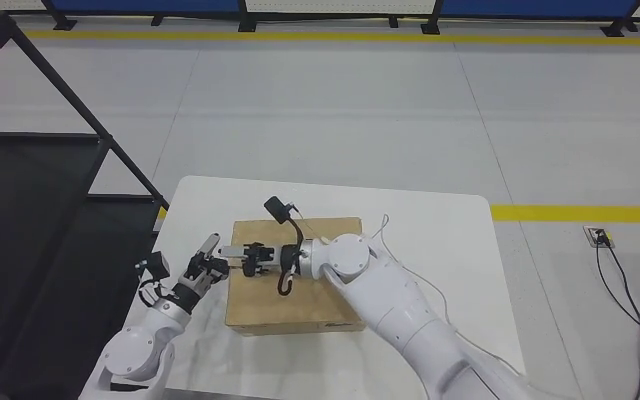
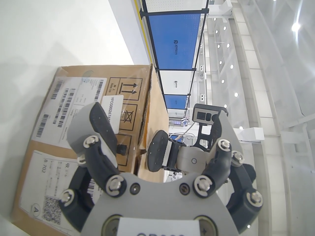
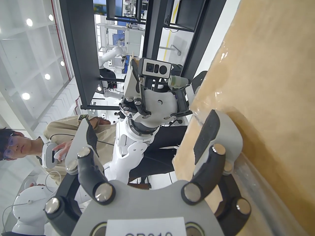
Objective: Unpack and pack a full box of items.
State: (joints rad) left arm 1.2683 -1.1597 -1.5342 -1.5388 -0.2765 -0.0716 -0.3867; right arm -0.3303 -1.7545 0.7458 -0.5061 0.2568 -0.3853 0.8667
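arms [image 1: 400,300]: glossy white | fingers [image 2: 76,128]: grey, black pads [image 2: 102,120] | screws [image 2: 114,185]: silver

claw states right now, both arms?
Left claw: open, holding nothing, beside the box.
Right claw: open, holding nothing, at the box's top edge.

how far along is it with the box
Done: nothing that shows. The box sits closed on the table, with no items out.
In hand: the left gripper and right gripper are both open at the same box edge, holding nothing.
Left: opening, unpacking and repacking, so practically the whole job.
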